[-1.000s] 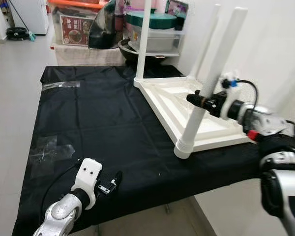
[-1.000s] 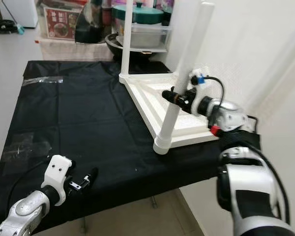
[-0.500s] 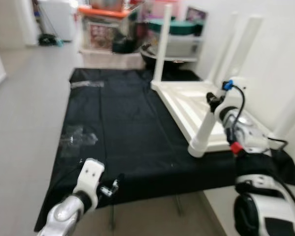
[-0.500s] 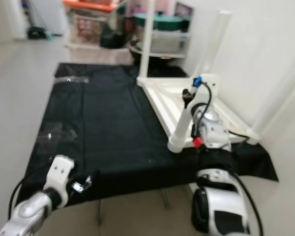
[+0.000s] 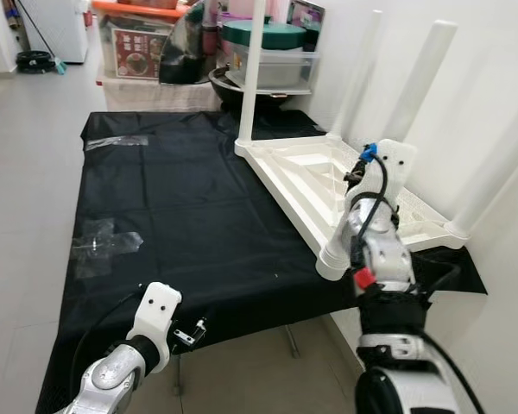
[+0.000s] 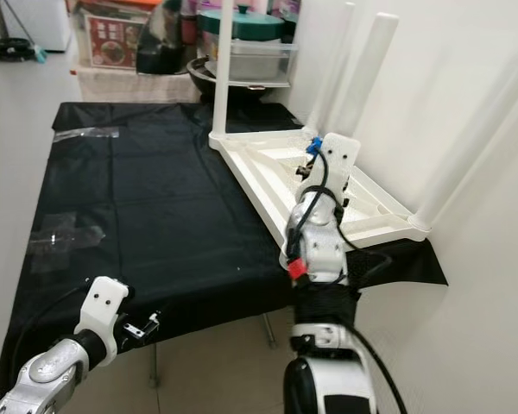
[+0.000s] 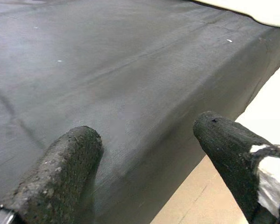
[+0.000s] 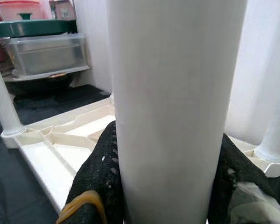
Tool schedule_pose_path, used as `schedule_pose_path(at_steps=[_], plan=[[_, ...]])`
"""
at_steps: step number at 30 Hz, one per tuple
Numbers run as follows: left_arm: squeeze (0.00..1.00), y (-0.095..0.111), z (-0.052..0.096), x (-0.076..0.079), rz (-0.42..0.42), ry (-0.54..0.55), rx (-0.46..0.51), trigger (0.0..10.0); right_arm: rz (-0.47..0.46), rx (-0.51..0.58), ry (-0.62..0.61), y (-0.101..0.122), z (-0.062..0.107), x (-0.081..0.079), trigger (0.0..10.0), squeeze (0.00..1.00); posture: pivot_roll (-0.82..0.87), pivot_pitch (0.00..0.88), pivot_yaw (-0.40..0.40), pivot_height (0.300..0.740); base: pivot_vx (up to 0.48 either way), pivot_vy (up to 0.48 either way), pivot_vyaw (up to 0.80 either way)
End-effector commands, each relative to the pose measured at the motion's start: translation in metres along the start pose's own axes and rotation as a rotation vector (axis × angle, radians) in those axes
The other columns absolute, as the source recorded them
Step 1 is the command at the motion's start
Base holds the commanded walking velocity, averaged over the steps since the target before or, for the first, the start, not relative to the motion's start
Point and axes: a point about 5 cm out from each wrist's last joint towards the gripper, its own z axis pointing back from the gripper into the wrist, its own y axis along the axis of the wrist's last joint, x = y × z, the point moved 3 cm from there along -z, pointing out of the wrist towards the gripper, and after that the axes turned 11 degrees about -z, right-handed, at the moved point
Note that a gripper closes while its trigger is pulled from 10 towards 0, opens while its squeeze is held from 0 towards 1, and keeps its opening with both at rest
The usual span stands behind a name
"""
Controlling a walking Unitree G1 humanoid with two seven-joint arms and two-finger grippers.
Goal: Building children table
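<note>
In the head views, a white children's table [image 5: 328, 177] is seen lying upside down on a black cloth [image 5: 173, 207] spread over a low stand, its top flat on the cloth and its legs pointing up. It is presumably kept inverted so that the legs can be fitted into the corner sockets from above. The near leg [image 5: 406, 112] is taken by the right gripper [image 5: 356, 175] partway up its length, probably to steady or seat it in its socket at the table's near corner. Three other legs are seen standing at the remaining corners. Some clear plastic wrapping [image 5: 104, 241] lies on the cloth, well apart from the table. The left gripper [image 5: 190, 332] is held low at the near edge of the cloth, away from the work.

In the left wrist view, two black fingers [image 7: 60, 172] are seen spread apart with nothing between them, over the cloth's edge.

In the right wrist view, the white leg [image 8: 172, 107] is seen clamped between the two black fingers [image 8: 100, 177], one pressed against each side, with the table's ribbed underside [image 8: 65, 144] beyond.
</note>
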Motion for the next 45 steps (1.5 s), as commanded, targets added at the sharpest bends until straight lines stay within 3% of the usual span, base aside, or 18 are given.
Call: schedule_pose_path(at_steps=[1,15,24,28,45], plan=[[0.00,-0.002,0.000,0.004,0.001,-0.007,-0.009,10.0,-0.017,0.132,-0.019,0.022,0.003,0.000,0.0,0.00,0.05,0.000,-0.157,0.740,0.000,0.000,0.00],[0.00,-0.001,0.000,0.003,0.005,0.004,-0.009,10.0,-0.115,0.247,0.036,0.021,0.019,-0.010,0.0,0.00,0.07,0.000,-0.163,0.740,0.000,0.000,0.00],[0.00,-0.001,0.000,0.003,0.004,0.006,-0.011,10.0,-0.102,0.213,0.070,0.011,0.020,-0.014,0.0,0.00,0.08,0.000,-0.165,0.740,0.000,0.000,0.00],[0.00,-0.002,0.000,0.003,0.000,0.001,-0.011,10.0,-0.067,0.160,0.099,0.011,0.013,-0.016,0.0,0.00,0.06,0.000,-0.164,0.740,0.000,0.000,0.00],[0.00,-0.001,-0.003,0.005,-0.001,-0.005,-0.004,10.0,-0.024,0.160,0.153,0.038,-0.005,-0.017,0.0,0.00,0.05,0.000,-0.164,0.740,0.000,0.000,0.00]])
